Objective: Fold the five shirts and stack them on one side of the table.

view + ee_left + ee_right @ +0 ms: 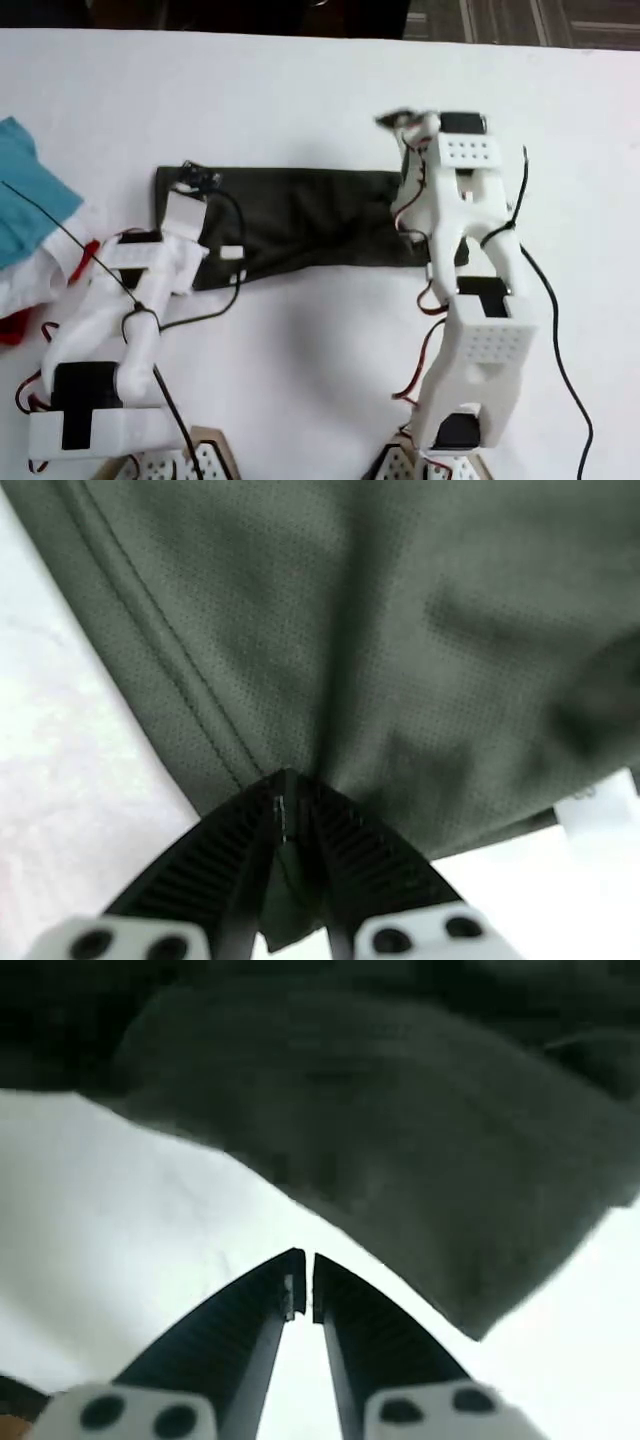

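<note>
Left gripper point(295, 780): jaws clamped on a pinch of the dark green shirt point(400, 630), with fabric seen between them beside a stitched hem.

Right gripper point(300, 1260): jaws together, nothing held. The tips are poised over bare white table point(150, 1190), and the shirt's edge is just beyond them.

Dark green shirt point(300, 225): laid flat mid-table as a long band. Its long axis runs side to side, from one arm across to the other. In the high view the left gripper point(190, 185) is placed on the band's left end. The right gripper point(405, 122) is placed just short of the near edge, near the right end.

Governing relation: each end of the band is nearer to one arm. The left end is already gripped and the right end is ungripped. A lengthwise fold is judged likely to be next, and for that the right end would have to be reached from the near side by the right arm.

Other shirts: a teal shirt point(25, 190), a white shirt point(30, 275) and a red shirt point(12, 325) are heaped at the table's left edge, near the left arm and well apart from the right.
</note>
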Controlling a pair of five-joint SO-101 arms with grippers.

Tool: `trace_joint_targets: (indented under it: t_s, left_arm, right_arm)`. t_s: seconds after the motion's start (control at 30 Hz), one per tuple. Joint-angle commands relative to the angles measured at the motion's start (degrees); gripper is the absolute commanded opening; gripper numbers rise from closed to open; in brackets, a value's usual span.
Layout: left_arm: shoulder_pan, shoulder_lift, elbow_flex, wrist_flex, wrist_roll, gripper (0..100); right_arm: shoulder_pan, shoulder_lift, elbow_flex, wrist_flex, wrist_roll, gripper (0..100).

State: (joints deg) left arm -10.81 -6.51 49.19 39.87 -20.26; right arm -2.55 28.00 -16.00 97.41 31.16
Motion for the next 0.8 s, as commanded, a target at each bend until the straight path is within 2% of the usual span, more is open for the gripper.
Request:
trace_joint_targets:
  t_s: [0.0, 0.1, 0.33, 0.47, 0.53, 0.63, 0.77]
  left_arm:
    - [0.0, -1.3, 0.1, -0.9, 0.7, 2]
    - [0.0, -1.3, 0.1, -0.9, 0.7, 2]
    - [0.0, -1.3, 0.1, -0.9, 0.7, 2]
    - [0.0, -1.3, 0.1, -0.9, 0.7, 2]
    - [0.0, -1.3, 0.1, -0.9, 0.7, 2]
    - [0.0, -1.3, 0.1, -0.9, 0.7, 2]
    - [0.0, -1.3, 0.1, -0.9, 0.7, 2]
  right_arm:
    - [3.0, -1.3, 6.2, -3.6, 4.8, 1.8]
    - [4.5, -2.8, 10.6, -6.6, 8.8, 1.8]
    - [2.6, -12.3, 11.4, -7.4, 9.1, 1.8]
    - [2.1, -15.9, 11.8, -12.1, 8.8, 1.8]
    - [2.2, -14.8, 11.9, -15.3, 8.5, 1.8]
    - [2.2, -10.2, 12.3, -19.2, 4.3, 1.8]
    - [2.2, -2.7, 12.3, -19.4, 3.3, 1.8]
